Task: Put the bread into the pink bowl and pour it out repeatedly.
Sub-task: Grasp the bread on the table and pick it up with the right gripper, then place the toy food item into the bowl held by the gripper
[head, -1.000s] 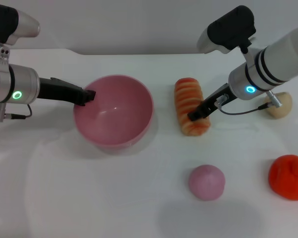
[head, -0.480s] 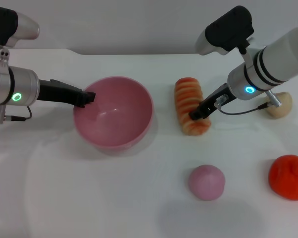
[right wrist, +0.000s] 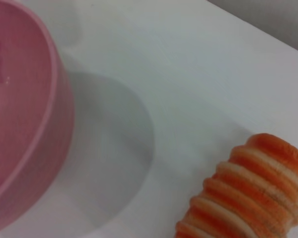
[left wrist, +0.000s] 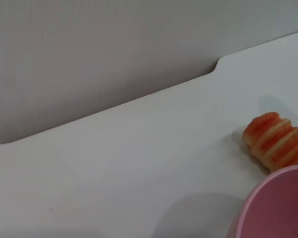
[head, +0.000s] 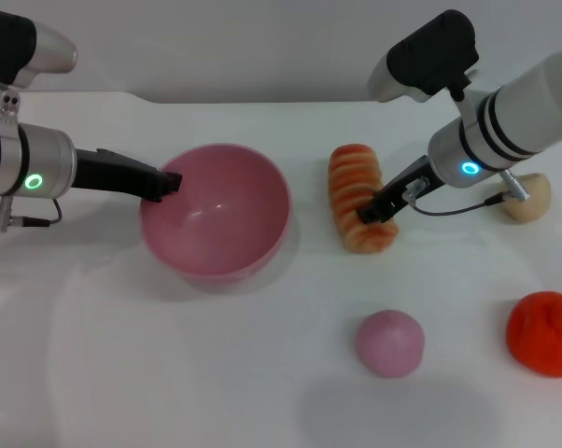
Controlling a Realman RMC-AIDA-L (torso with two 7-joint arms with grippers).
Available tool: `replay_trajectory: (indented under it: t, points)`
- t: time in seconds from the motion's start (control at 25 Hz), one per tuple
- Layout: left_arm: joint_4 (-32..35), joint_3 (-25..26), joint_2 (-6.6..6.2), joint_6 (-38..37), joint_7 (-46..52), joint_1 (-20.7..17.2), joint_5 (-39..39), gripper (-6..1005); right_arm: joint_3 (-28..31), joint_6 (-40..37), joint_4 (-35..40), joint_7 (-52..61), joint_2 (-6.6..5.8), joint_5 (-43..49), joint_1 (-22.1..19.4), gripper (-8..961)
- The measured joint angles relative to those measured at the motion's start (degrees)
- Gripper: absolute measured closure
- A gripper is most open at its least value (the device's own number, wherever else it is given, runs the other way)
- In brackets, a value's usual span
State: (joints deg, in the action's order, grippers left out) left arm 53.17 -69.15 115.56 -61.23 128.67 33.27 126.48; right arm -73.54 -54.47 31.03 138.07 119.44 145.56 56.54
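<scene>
Almost nothing moves since earlier. No readable writing. Left gripper [head: 169,181] clamps the pink bowl [head: 216,211] at its left rim; right gripper [head: 374,211] is on the bread [head: 358,196], fingers' state unclear, on the table [head: 262,373].

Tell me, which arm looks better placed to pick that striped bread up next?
Probably the right. The right gripper is already at the bread, which lies on the table beside the pink bowl. The left gripper is at the bowl's rim on the far side from the bread.

A white table [head: 169,373] with a notched back edge meets a plain grey wall [left wrist: 89,49].
</scene>
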Motion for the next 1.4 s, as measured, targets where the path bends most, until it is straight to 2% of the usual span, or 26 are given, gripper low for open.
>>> replay_trajectory:
  t: [0.44,0.84,1.16,1.4]
  points:
    - [0.1,0.0,0.00,-0.2,0.0,0.2,0.0,950,0.0,0.6,0.0,0.0,-0.09,-0.1,-0.4,689]
    - [0.2,0.0,0.00,-0.3,0.0,0.2,0.0,950,0.0,1.2,0.3,0.0,-0.12,0.0,-0.8,776]
    - [0.1,0.0,-0.08,0.0,0.0,0.2,0.0,950,0.5,3.7,11.9,0.3,-0.38,-0.2,-6.0,800]
    - [0.0,0.2,-0.15,0.1,0.0,0.2,0.0,950,0.8,5.1,19.8,0.0,-0.35,-3.8,-7.7,805]
